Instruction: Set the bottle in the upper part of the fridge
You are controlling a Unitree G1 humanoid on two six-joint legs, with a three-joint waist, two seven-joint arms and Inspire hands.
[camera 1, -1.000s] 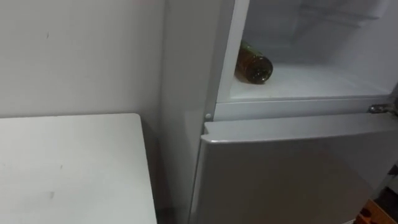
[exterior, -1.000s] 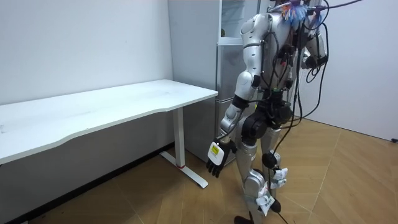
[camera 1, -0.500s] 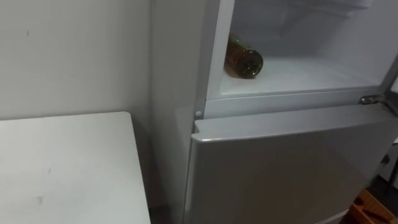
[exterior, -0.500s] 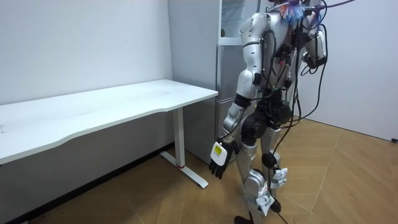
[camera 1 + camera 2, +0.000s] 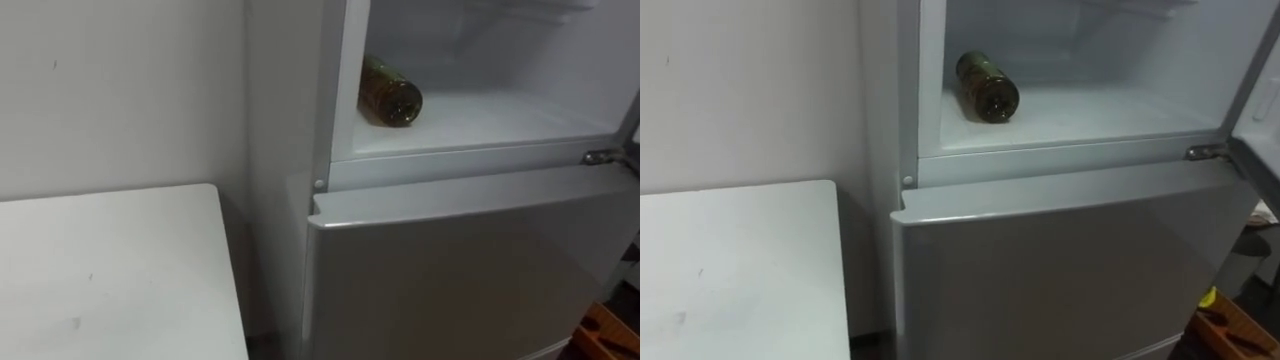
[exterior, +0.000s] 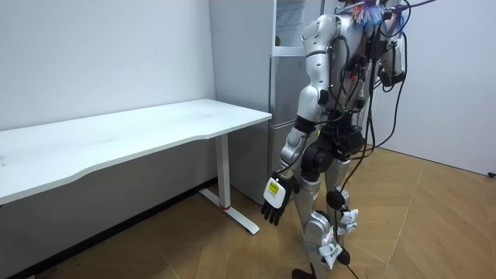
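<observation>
Left eye view: bottle (image 5: 388, 92) unmoved in fridge (image 5: 450, 270)

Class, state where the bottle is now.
In the eye views the bottle lies on its side in the open upper fridge compartment, near its left wall, above the lower door.

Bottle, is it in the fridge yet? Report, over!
Left hand hangs open, empty. Right hand raised by the fridge. Bottle lies on its side in the upper compartment. Nothing blocking it.
</observation>
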